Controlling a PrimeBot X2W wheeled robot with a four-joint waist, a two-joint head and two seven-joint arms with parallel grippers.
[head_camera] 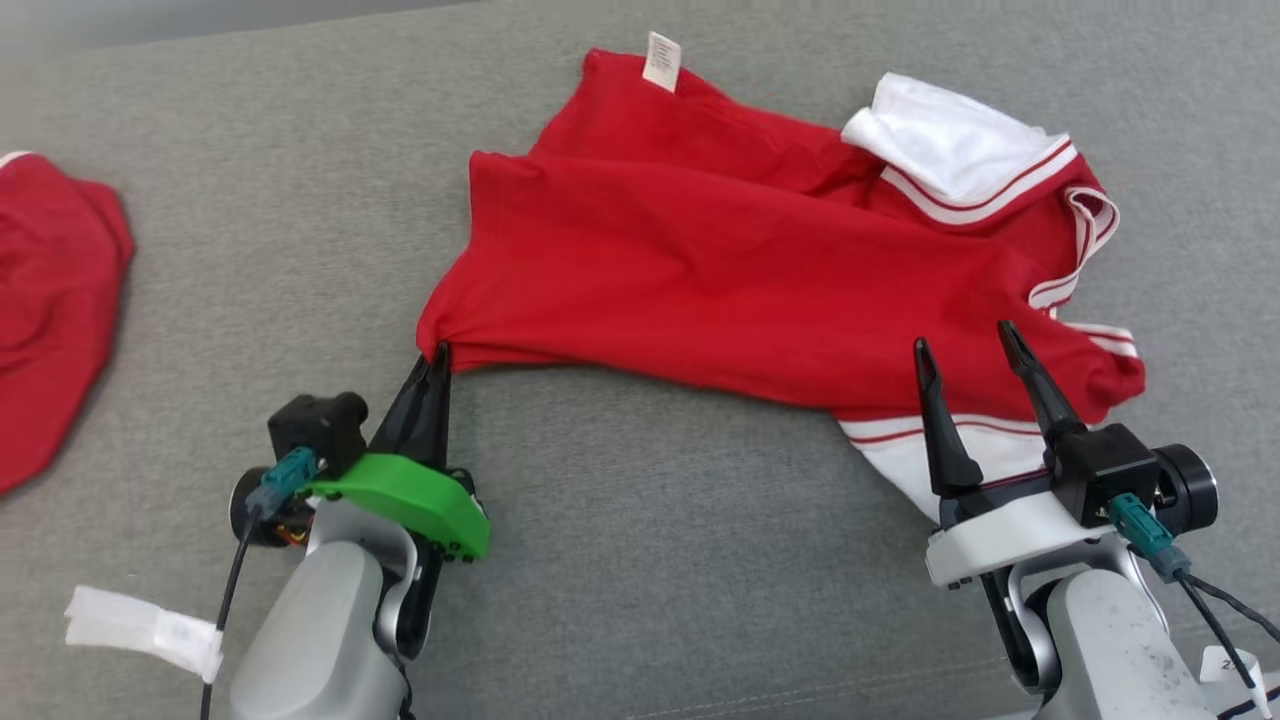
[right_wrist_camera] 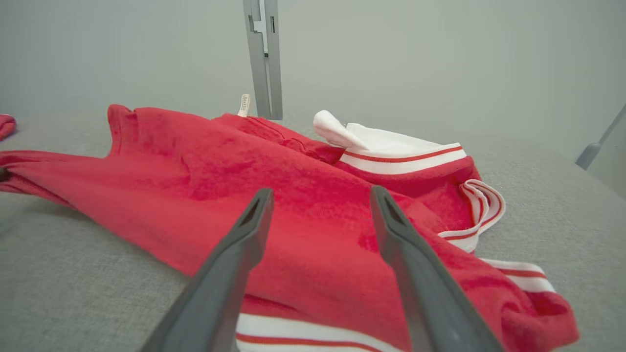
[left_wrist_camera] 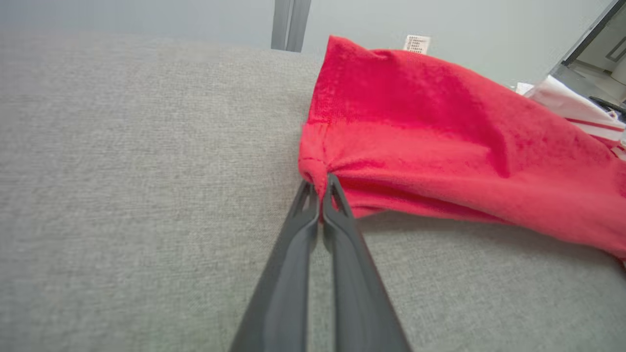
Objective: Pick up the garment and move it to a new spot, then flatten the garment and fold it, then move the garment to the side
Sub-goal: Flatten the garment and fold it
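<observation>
a grey woven surface (head_camera: 640, 600) takes up most of the scene. the garment, a red shirt (head_camera: 700, 270) with white striped trim, lies across its middle and right side, rumpled and partly doubled over, not yet flat. well apart from it, at the far left edge, lies another red cloth (head_camera: 50, 300), which neither arm touches.

the left gripper (head_camera: 438, 352) is clenched on the shirt's near left corner. in the left wrist view its fingers (left_wrist_camera: 293, 254) pinch a small bunch of the hem, and the fabric gathers at the tips. the right gripper (head_camera: 961, 335) is released, its jaws wide apart over the near right part of the shirt, by the white striped band (head_camera: 890, 450), grasping nothing.

the white collar (head_camera: 950, 140) is flipped up at the far right, and a small label (head_camera: 661, 60) sticks out at the far edge.

the shirt looks light, soft and limp, so it should sag and trail rather than keep any shape. pulling on one corner alone would likely stretch and twist it. the knit may cling to the woven surface and bunch up if dragged. it is not fragile. a good hold for the free gripper seems to be the near edge towards the right, pinching through both layers so that the cloth lifts as one sheet.
</observation>
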